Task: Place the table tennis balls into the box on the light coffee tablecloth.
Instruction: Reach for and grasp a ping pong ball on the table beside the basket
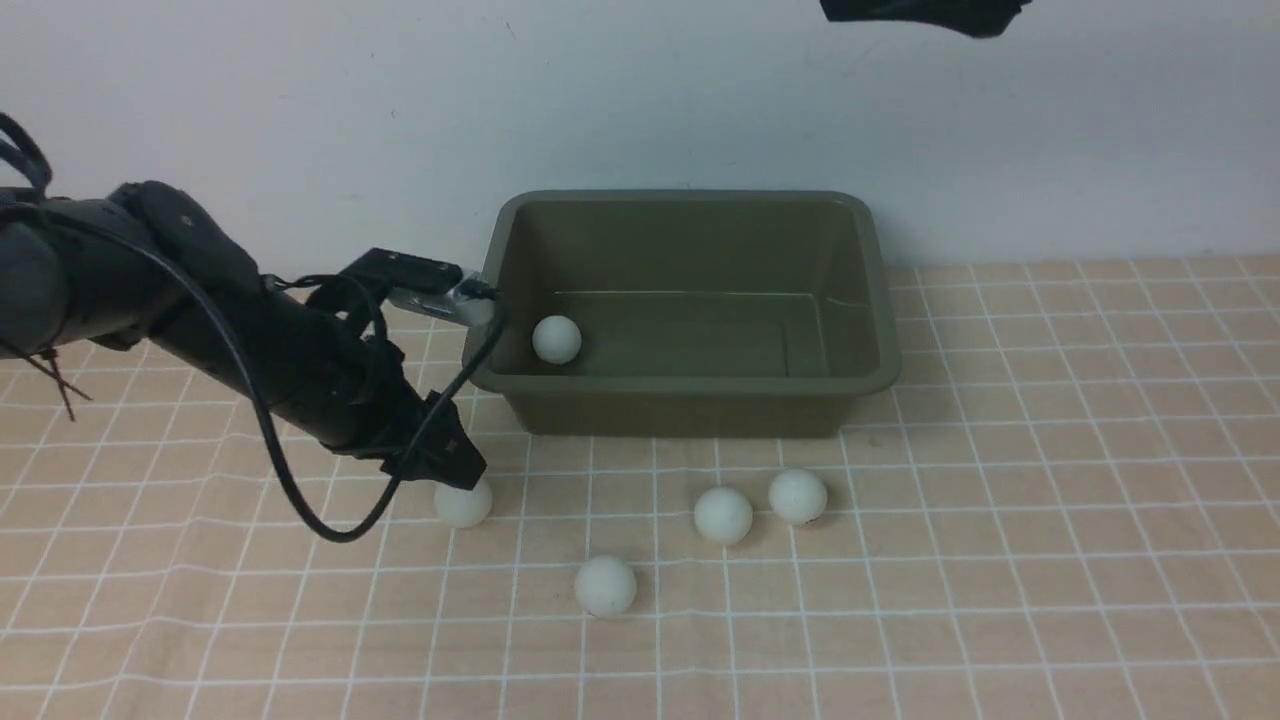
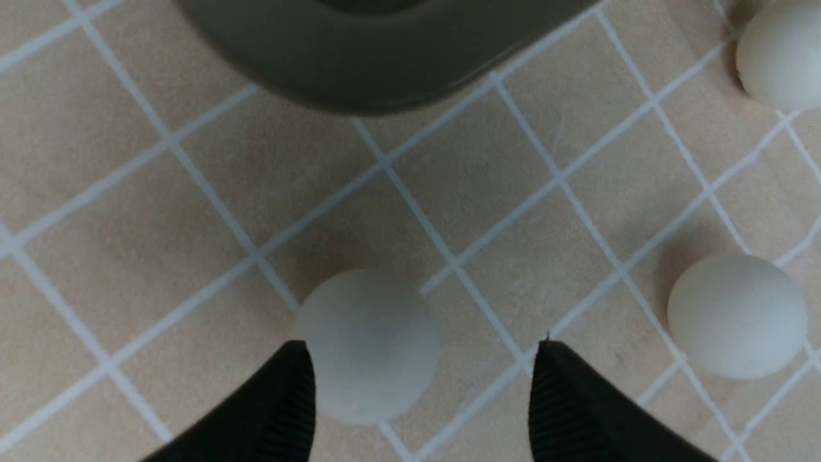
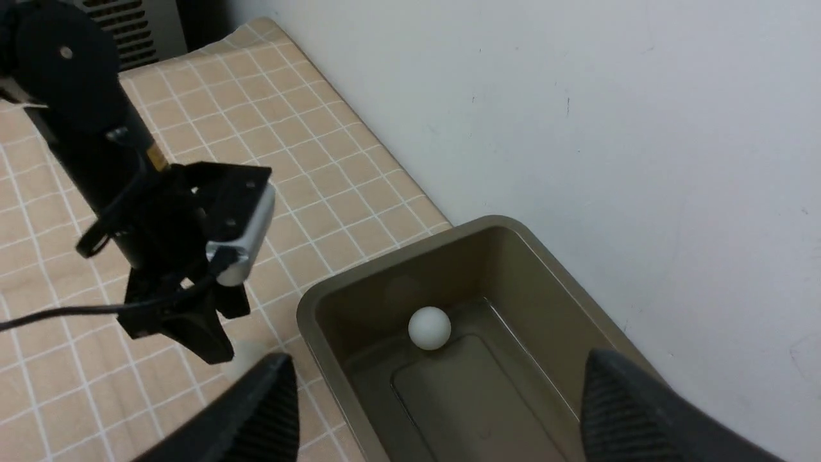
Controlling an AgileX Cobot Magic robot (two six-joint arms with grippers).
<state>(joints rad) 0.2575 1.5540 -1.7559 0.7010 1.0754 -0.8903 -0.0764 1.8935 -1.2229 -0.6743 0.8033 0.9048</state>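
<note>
The olive-green box (image 1: 690, 384) stands on the light coffee tablecloth (image 1: 1050, 500) against the wall, with one white ball (image 1: 556, 339) inside at its left end. Several more balls lie on the cloth in front of it: a left one (image 1: 465, 503), a near one (image 1: 605, 585) and a pair (image 1: 722, 515) (image 1: 797, 496). My left gripper (image 1: 455, 470) is low over the left ball. In the left wrist view it (image 2: 420, 346) is open above that ball (image 2: 369, 343), which no finger touches yet. My right gripper (image 3: 439, 359) is open and empty, high above the box (image 3: 308, 308).
The white wall stands directly behind the box. My left arm and its cable (image 1: 250, 340) stretch across the left of the cloth beside the box's left end. In the front view only a dark bit of the right arm (image 1: 920, 12) shows at the top edge.
</note>
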